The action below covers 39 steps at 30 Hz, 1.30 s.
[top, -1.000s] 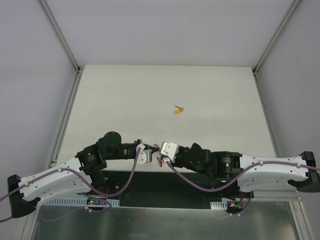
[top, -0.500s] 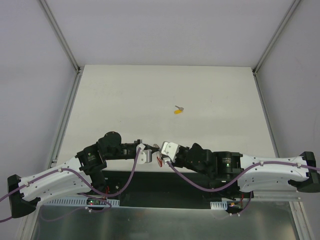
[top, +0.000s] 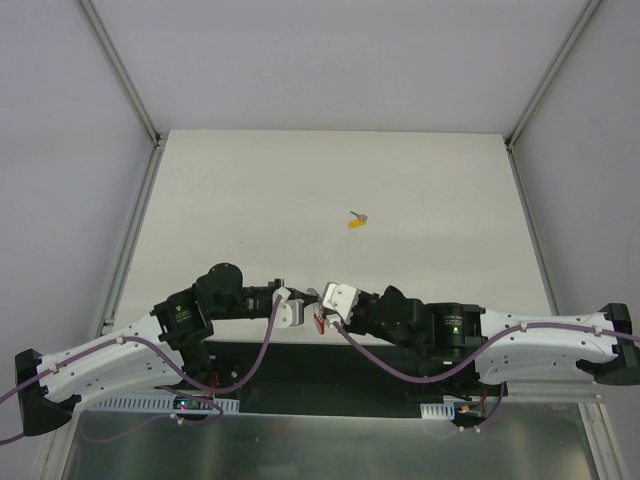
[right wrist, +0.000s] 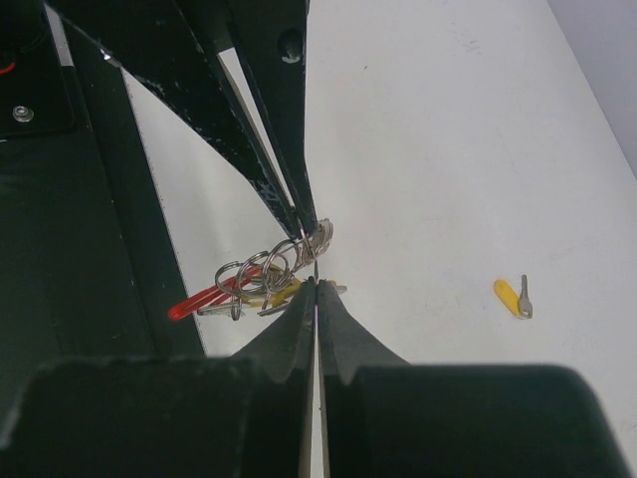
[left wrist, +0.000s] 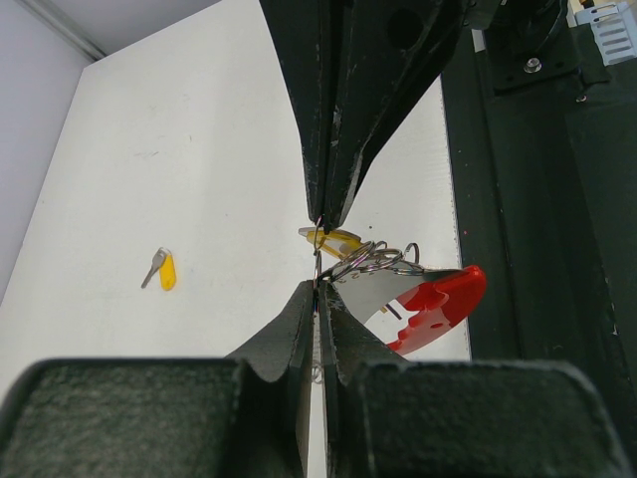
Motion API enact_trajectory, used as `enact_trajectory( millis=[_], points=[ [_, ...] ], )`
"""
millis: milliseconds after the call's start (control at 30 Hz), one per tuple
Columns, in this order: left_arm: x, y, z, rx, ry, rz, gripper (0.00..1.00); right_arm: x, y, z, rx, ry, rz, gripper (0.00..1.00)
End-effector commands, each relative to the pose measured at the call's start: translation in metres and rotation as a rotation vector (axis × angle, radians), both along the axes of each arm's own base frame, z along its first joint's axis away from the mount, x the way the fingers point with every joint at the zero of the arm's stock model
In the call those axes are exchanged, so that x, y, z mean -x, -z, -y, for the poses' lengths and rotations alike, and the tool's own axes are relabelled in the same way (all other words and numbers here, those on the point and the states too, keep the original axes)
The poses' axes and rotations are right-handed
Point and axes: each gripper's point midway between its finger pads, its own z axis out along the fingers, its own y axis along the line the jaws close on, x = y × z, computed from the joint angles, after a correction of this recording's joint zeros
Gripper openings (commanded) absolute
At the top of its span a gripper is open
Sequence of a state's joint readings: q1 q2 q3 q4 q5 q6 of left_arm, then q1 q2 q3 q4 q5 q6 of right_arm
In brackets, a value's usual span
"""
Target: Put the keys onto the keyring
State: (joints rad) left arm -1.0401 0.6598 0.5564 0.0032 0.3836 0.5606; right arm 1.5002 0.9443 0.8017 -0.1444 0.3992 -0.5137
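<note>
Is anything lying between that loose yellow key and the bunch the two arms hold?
Nothing visible does. Only bare table separates the loose key from the keyring, pinched by the left end effector and the right end effector.

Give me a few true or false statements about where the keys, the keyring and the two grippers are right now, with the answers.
1. One loose key lies on the table, apart from both grippers. True.
2. The left gripper is open. False: it is shut on the keyring.
3. The right gripper is shut on the keyring. True.
4. The keyring lies flat at mid-table. False: both grippers hold it by the near table edge.
5. The keyring's curved loop is blue. False: it is silver.
</note>
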Motion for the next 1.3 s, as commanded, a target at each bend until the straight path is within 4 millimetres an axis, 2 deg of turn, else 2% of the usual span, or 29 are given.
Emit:
enact_trajectory(
  millis=[0, 600, 1267],
  points=[
    [0.001, -0.020, 0.004, 0.074, 0.012, 0.030, 0.00, 0.000, -0.010, -0.004, -0.047, 0.002, -0.003, 0.01],
    [0.000, -0.019, 0.005, 0.072, 0.008, 0.025, 0.00, 0.000, -0.010, -0.004, -0.042, -0.006, -0.004, 0.01],
    [0.020, -0.014, 0.010, 0.050, 0.133, 0.005, 0.00, 0.007, -0.010, -0.010, -0.042, -0.061, -0.010, 0.01]
  ],
)
